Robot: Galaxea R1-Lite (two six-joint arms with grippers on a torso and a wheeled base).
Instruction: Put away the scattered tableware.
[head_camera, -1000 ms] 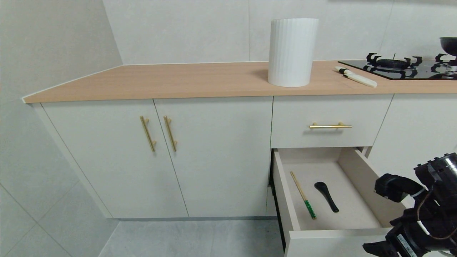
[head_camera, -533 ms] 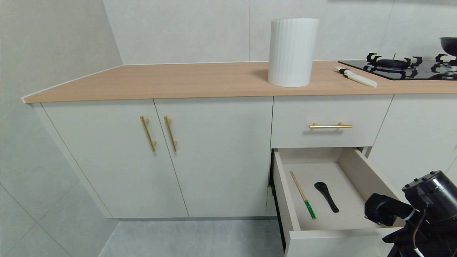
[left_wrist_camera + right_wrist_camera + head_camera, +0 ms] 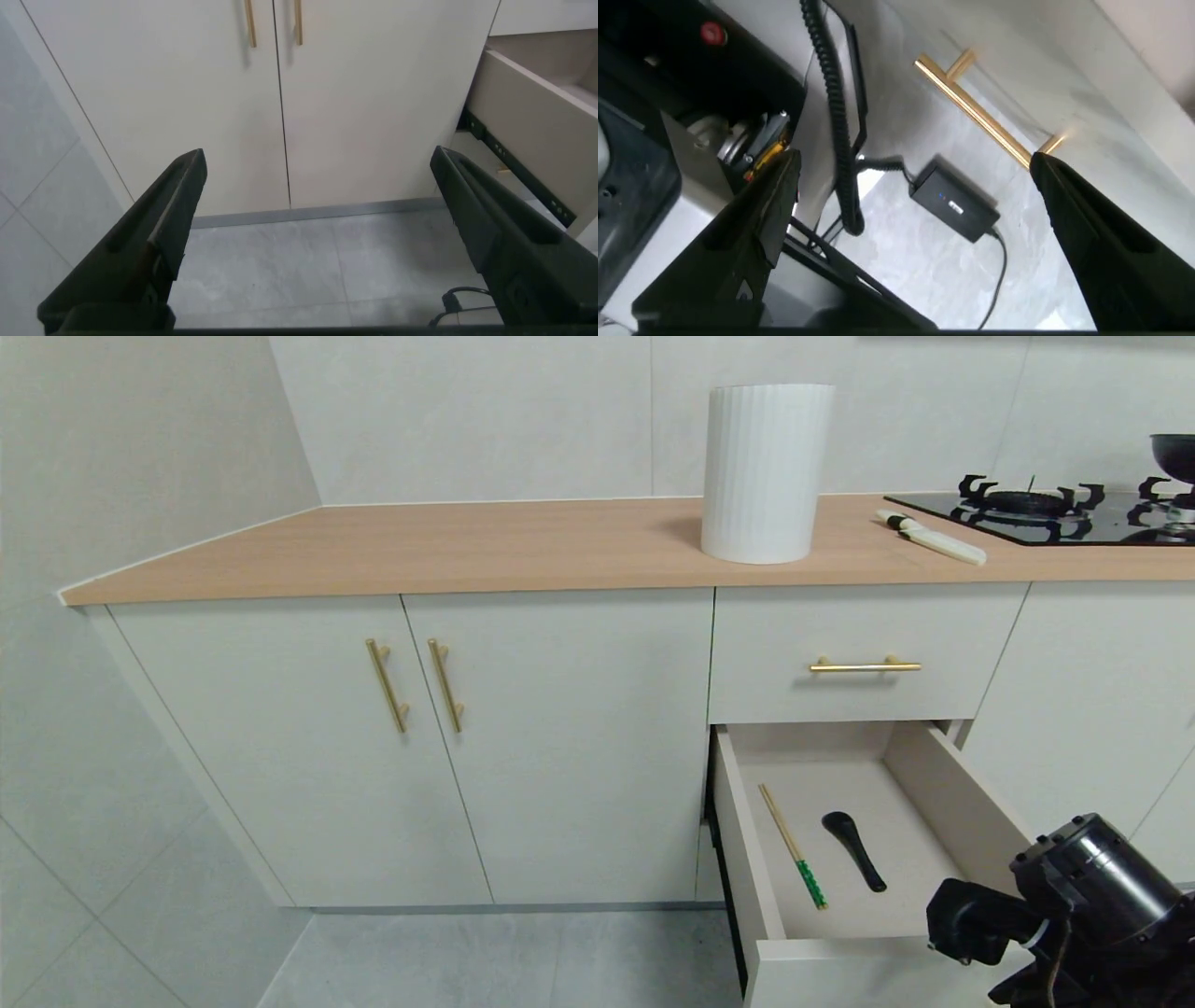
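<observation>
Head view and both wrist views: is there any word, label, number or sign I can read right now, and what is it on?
No text can be read in these views.
On the chopsticks in the open drawer: a green pattern, no letters to make out.
On the black adapter on the floor: blue specks, too small to read.
On the white canister and the knife: no print seen.

Chopsticks [image 3: 792, 846], spoon [image 3: 854, 849] in open drawer [image 3: 952, 803]
</observation>
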